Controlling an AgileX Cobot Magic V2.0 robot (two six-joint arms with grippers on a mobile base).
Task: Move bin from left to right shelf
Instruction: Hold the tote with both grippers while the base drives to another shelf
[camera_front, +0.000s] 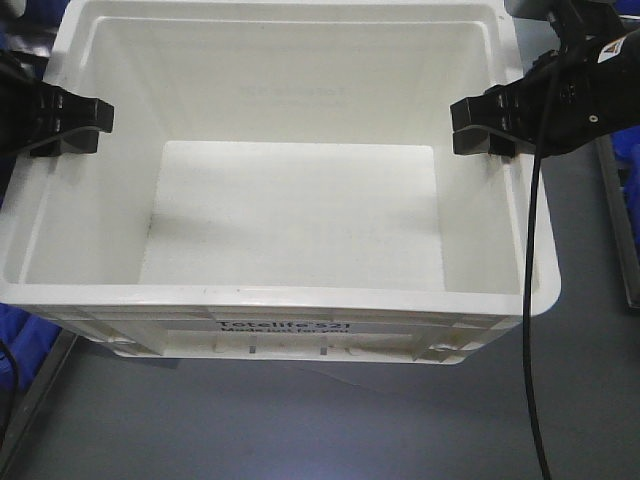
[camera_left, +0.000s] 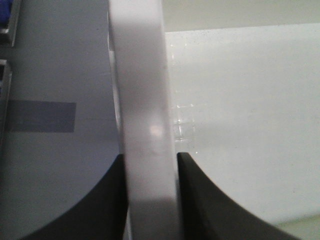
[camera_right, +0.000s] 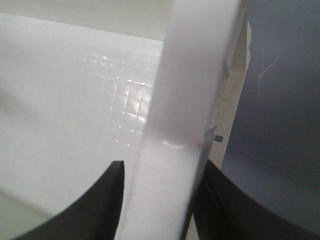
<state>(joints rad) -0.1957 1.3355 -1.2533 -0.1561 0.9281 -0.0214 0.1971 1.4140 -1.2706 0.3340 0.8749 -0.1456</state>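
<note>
The left pincer (camera_front: 85, 125) and right pincer (camera_front: 476, 126) straddle the bin's (camera_front: 300, 298) opposite rims.

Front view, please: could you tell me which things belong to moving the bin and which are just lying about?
Part of the job:
white bin, empty
left gripper and right gripper, each clamped on a side rim

Just lying about:
blue bins at the lower left
black cable hanging past the right rim

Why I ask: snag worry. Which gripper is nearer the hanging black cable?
Right. The right gripper clamps the bin's right rim, with the black cable hanging just beside it; the left gripper clamps the opposite rim, across the bin.
</note>
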